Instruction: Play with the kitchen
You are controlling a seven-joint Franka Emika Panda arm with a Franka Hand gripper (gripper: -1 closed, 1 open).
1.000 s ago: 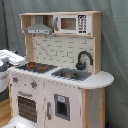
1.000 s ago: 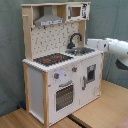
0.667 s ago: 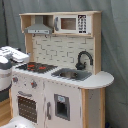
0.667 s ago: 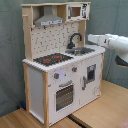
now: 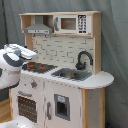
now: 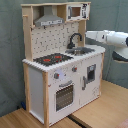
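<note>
Gripper near kitchen sink side; fingers apparently indistinct.

In both exterior views the arm is cut off by the frame edge. The gripper is too blurred to read its fingers. The kitchen base runs below the first exterior view's bottom edge.

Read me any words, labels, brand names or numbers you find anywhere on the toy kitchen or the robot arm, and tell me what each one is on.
No text can be read in either exterior view.
The keypad on the kitchen's microwave shows only dark marks, too blurred to read.
The knobs on the kitchen's front show no legible markings.
The robot arm shows no label or logo that can be made out.
</note>
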